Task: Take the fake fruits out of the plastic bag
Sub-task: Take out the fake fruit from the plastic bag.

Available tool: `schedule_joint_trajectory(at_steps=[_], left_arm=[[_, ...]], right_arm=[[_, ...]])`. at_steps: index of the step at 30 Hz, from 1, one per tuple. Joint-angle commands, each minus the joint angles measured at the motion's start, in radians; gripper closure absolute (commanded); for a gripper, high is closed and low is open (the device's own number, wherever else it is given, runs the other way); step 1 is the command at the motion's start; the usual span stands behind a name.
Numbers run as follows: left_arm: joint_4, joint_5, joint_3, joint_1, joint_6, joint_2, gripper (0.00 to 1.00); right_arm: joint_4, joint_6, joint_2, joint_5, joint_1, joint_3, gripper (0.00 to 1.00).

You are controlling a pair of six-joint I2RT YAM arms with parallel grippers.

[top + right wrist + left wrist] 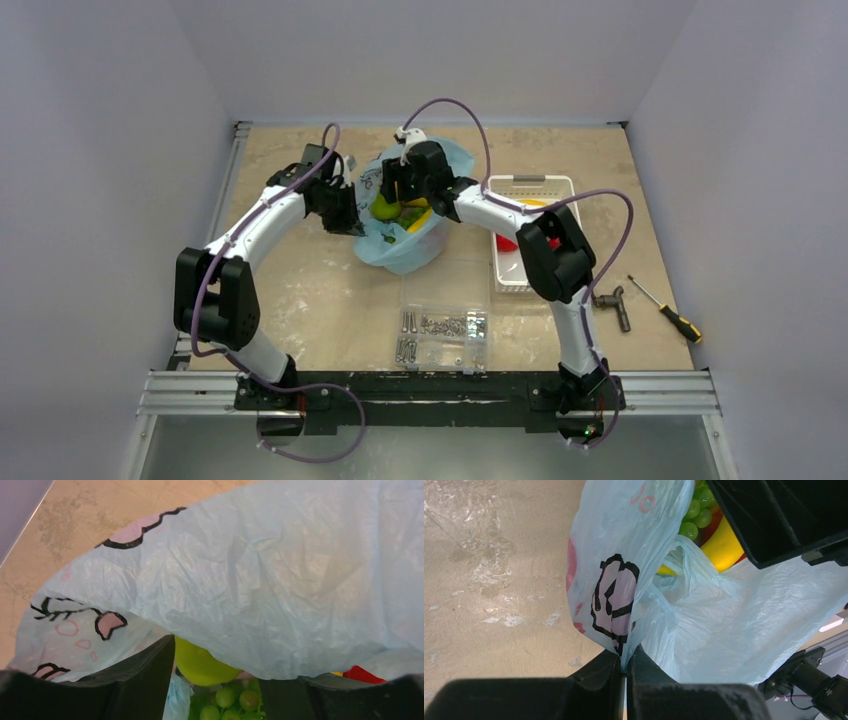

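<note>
The light-blue plastic bag [408, 245] lies at the table's middle back with its mouth open. My left gripper [352, 218] is shut on the bag's printed edge [616, 605], with its fingertips [625, 666] pinching the film. My right gripper [405, 195] is open inside the bag's mouth. Between its fingers [145, 680] sit a yellow-green fruit [200, 665] and the green grape bunch [230, 700], with the bag's film [275, 590] draped over them. A red fruit [362, 674] peeks out at the right. The left wrist view shows the grapes [694, 515] and a yellow fruit [724, 547].
A white slotted basket [545, 184] stands right of the bag with a red piece [507, 243] in it. A clear compartment box [443, 335] of screws lies near the front. A dark tool [612, 300] and a screwdriver [665, 310] lie at the right.
</note>
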Motion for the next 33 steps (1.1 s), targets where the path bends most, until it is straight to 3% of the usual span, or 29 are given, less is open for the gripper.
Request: schedule_joint_trajectory(at_steps=[1,13,21,29,33], left_arm=[[0.015,0.041,0.016,0.005,0.027,-0.013,1.0],[0.023,0.075,0.032,0.003,0.014,0.006,1.0],[0.018,0.059,0.036,0.003,0.015,0.008,1.0],[0.024,0.054,0.036,0.006,0.011,0.004,1.0],[0.039,0.083,0.034,0.013,-0.002,0.001,1.0]], right_arm=[[0.015,-0.023,0.035,-0.009,0.01,0.097,0.38],[-0.004,-0.022,0.151,0.01,0.029,0.209,0.4],[-0.006,-0.024,0.159,0.045,0.037,0.201,0.6],[-0.018,-0.011,0.016,0.066,0.037,0.13,0.98],[-0.014,0.013,-0.082,0.069,0.037,0.044,1.0]])
